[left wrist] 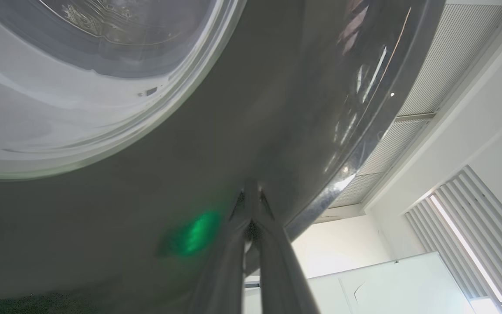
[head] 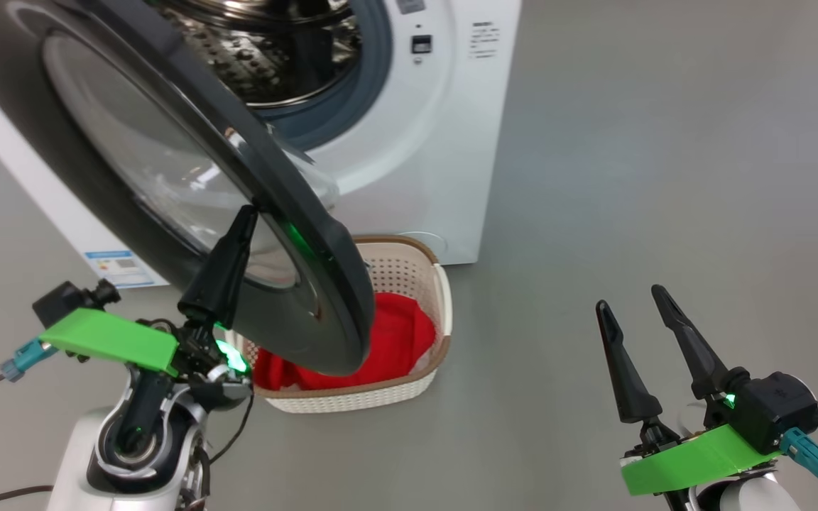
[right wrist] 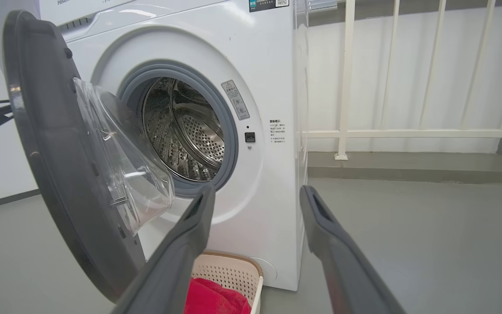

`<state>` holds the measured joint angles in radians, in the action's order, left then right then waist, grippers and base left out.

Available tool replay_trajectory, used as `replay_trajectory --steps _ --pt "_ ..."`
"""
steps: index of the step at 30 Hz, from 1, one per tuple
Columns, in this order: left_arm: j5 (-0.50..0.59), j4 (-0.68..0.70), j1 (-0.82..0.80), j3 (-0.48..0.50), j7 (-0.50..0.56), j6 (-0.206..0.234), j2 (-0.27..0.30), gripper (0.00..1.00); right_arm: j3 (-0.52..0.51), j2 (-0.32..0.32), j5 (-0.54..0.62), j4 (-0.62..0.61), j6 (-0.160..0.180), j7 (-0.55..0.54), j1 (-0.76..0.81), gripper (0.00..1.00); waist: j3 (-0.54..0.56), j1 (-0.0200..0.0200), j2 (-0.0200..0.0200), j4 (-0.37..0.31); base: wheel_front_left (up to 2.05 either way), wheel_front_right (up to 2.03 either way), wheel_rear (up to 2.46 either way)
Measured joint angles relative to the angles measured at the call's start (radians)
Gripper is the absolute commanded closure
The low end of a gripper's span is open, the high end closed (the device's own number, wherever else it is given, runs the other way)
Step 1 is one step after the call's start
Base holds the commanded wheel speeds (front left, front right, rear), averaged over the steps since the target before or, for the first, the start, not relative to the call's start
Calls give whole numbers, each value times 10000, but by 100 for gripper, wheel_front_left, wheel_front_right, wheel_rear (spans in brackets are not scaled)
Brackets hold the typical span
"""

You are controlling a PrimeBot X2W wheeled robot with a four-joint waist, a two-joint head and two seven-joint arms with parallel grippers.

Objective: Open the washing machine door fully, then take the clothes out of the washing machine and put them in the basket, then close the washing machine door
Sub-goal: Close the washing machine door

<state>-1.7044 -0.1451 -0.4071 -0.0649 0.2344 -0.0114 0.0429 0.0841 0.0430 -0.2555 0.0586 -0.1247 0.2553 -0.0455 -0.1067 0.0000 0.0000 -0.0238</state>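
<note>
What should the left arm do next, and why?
Probably push the washing machine door shut with the left gripper: its closed fingertips rest against the door's outer face, the clothes lie in the basket, and the drum looks empty.

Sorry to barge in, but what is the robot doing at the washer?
The robot's left gripper, shut, has its tip against the outer face of the partly open washing machine door, apparently to push it closed. The red clothes lie in the basket before the washing machine, and what shows of the drum looks empty. The right gripper hangs open, holding nothing.
</note>
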Motion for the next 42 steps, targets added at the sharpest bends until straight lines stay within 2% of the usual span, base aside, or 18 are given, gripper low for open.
replay_trajectory --steps 10,31,42 --pt "157 -826 -919 40 -573 -506 -12 100 4 0 0 -46 0 0 2 0 -296 0 0 -583 0 0 0" --pt "301 -3139 -5072 -679 -1321 -1034 -123 100 224 8 107 -251 0 0 -1035 0 -2010 0 0 -546 0 0 0" --pt "343 -3864 -6865 -1016 -1808 -1120 -178 100 288 40 138 -360 0 0 -1648 0 -3136 0 0 -643 0 0 0"
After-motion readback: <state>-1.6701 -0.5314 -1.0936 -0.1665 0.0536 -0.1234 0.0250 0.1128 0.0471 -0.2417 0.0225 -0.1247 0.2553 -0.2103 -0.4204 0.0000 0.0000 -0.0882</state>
